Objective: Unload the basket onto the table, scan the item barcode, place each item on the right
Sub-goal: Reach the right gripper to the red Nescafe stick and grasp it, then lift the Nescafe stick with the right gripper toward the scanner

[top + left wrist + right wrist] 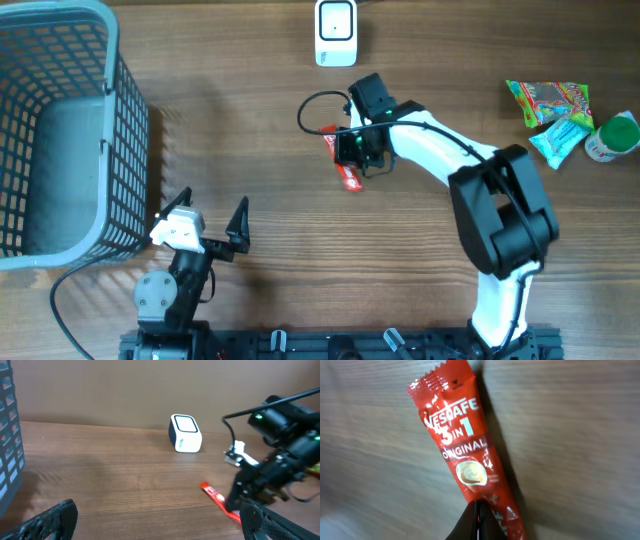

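Red Nescafé 3-in-1 sachet [462, 455] fills my right wrist view, its lower end pinched between the pressed-together fingertips of the right gripper [477, 520], with the wooden table [250, 120] behind it. From overhead I see the sachet near the middle of the frame, below the white scanner [335, 30] at the top edge and apart from it. My left gripper [210, 208] sits lower left, fingers spread wide around nothing, just beside the grey basket [110, 90].

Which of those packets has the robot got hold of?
The red coffee sachet, pinched by the right fingers mid-table; the green packet and blue packet lie untouched at the right edge.
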